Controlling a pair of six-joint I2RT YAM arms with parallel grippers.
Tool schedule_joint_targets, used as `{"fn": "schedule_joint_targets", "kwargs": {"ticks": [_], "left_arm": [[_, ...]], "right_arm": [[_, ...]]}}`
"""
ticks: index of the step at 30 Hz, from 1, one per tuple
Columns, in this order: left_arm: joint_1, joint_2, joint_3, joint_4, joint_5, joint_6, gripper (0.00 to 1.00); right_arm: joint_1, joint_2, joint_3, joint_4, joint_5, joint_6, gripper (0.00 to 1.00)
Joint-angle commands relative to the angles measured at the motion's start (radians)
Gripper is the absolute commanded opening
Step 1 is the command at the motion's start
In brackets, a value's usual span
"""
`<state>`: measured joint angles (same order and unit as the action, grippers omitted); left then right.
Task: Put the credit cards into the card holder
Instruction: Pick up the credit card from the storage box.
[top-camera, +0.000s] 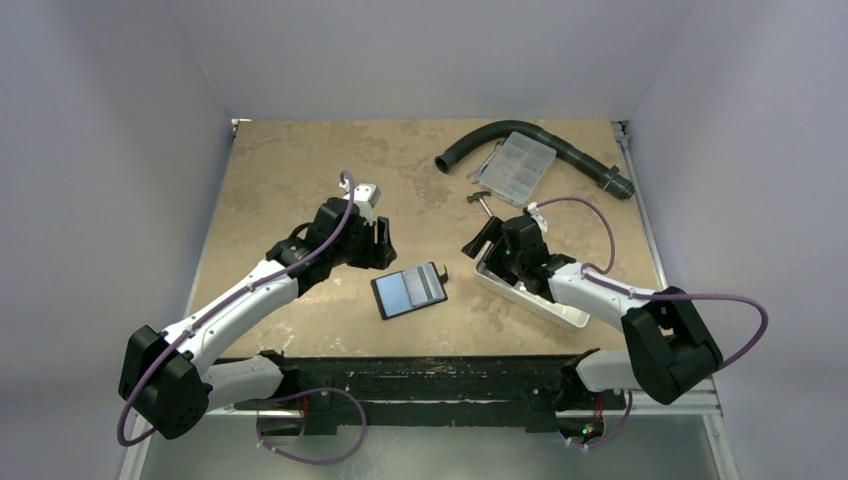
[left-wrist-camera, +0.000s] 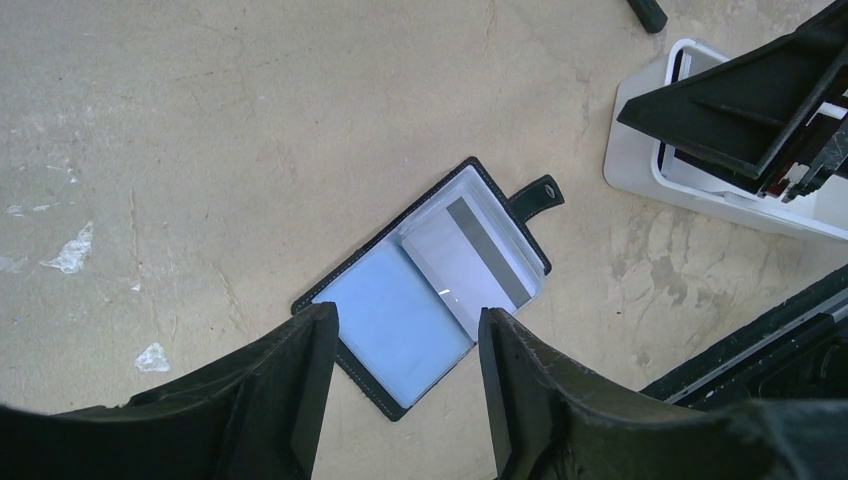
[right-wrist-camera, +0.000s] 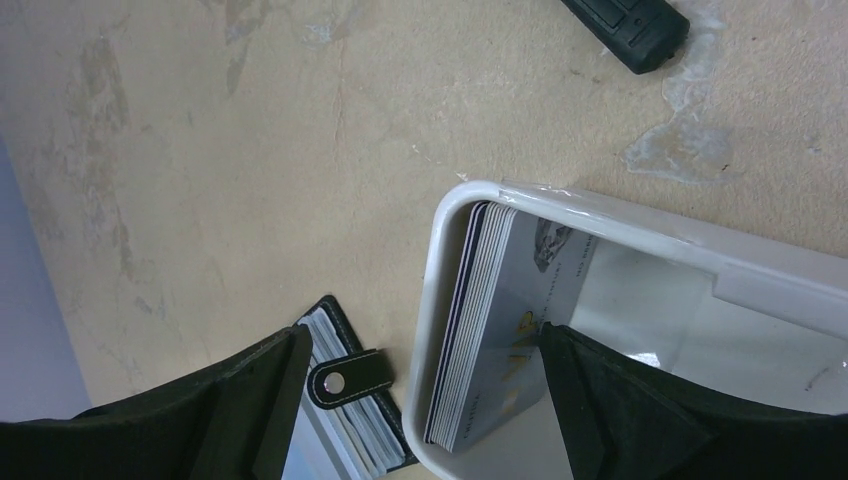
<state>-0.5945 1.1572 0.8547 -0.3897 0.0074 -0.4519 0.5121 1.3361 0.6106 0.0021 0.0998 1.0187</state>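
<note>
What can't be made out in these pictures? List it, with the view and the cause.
- Number of cards in the white tray: right wrist view, the stack is edge-on and partly behind the right gripper.
- Card holder contents: left wrist view, one striped card shows; part of the edge hidden behind the left gripper.
- Tray interior, top view: covered by the right arm.
- Clear compartment box contents, top view: too small.

card holder (left-wrist-camera: 430, 285): black stitched leather-look, glossy clear sleeves | tray (right-wrist-camera: 433, 300): smooth white plastic | table (left-wrist-camera: 250, 120): matt, scuffed
</note>
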Motion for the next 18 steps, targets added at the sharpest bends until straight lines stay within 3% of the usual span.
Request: {"fn": "schedule_joint_targets", "kwargs": {"ticks": [1, 8, 18], "left_arm": [[0.01, -0.002, 0.011, 0.013, 0.018, 0.016, 0.58], [0.022, 0.006, 0.006, 0.023, 0.043, 0.012, 0.58], [0.04, 0.015, 0.0, 0.033, 0.075, 0.008, 0.58]], "right_arm": [[-0.011, 0.001, -0.024, 0.101, -0.024, 0.024, 0.94], [-0.022, -0.047, -0.045, 0.12, -0.029, 0.026, 0.9], [-0.04, -0.073, -0.066, 0.157, -0.052, 0.025, 0.73]]}}
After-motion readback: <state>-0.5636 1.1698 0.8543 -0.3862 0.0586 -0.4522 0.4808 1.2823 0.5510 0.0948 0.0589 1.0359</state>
